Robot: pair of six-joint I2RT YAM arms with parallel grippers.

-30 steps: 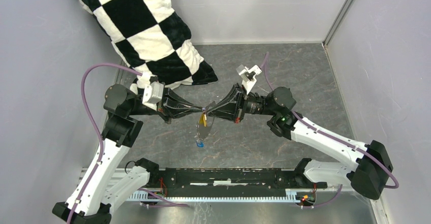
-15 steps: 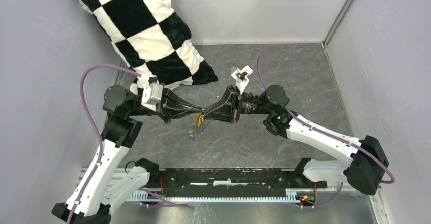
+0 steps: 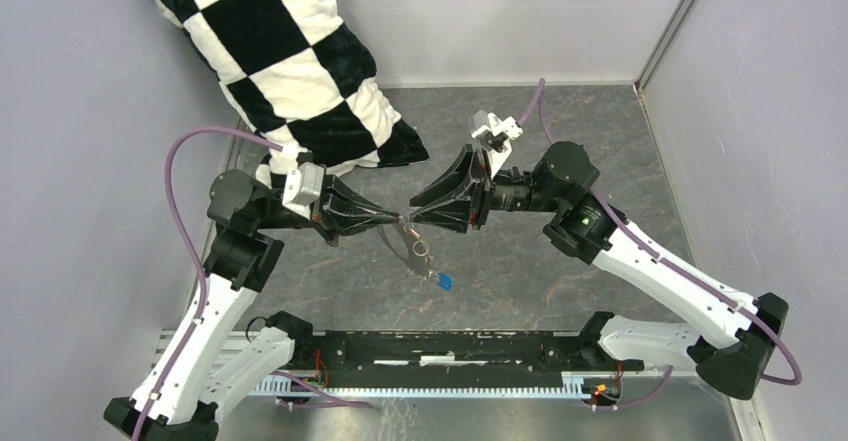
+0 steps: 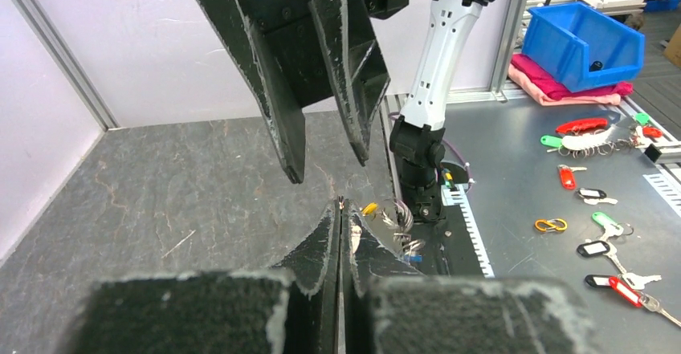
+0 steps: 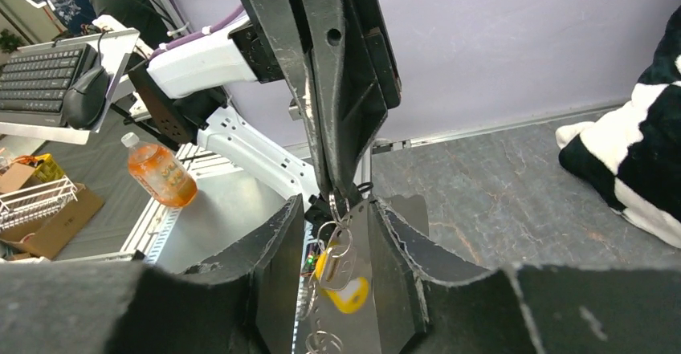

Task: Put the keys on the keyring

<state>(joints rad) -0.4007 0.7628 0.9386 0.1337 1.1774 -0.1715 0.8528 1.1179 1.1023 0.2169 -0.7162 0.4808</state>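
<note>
I hold the keyring over the middle of the table.
My left end effector is pressed together on it. The blue key hangs toward the near edge, and the yellow key hangs clear of the spread fingers of my right end effector.
</note>
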